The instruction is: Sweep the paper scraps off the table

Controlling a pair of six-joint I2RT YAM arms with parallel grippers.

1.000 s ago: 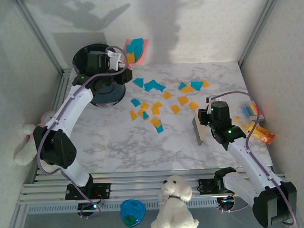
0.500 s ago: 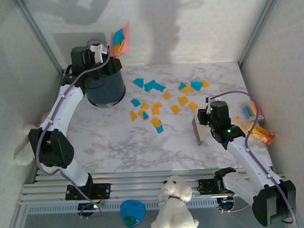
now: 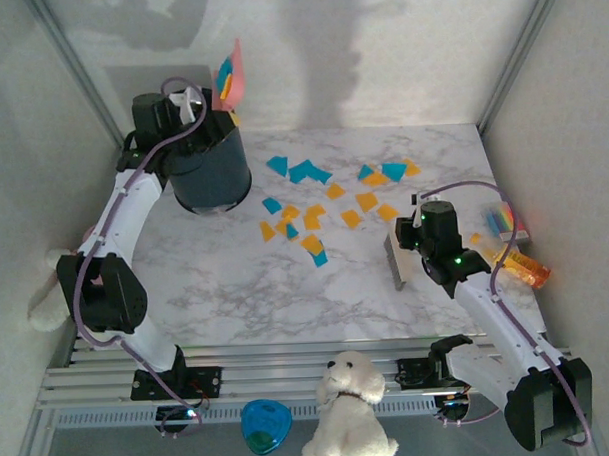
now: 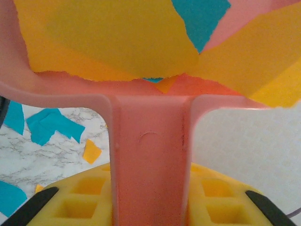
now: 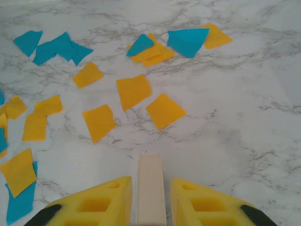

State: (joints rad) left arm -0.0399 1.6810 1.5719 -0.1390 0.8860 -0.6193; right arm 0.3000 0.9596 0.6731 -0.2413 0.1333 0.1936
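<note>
Left gripper (image 4: 150, 208) is clamped on the handle of the dustpan (image 3: 235, 68), which is tipped upright above the bin (image 3: 212, 173) at the far left corner of the table (image 3: 287, 299). Some scraps (image 3: 367, 201) are in the pan, while most lie mid-table toward the far edge. Right gripper (image 5: 150, 203) pinches the brush (image 3: 394, 262) near the right edge.

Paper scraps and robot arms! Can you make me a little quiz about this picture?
1. True or false: the left gripper holds the pink dustpan by its handle.
2. The raised dustpan is next to: A) a black bin, B) a red bucket, C) a green box.
3. Fill in: the paper scraps lying on the table are orange-yellow and ____.
Key: 1 true; 2 A; 3 teal-blue.
</note>
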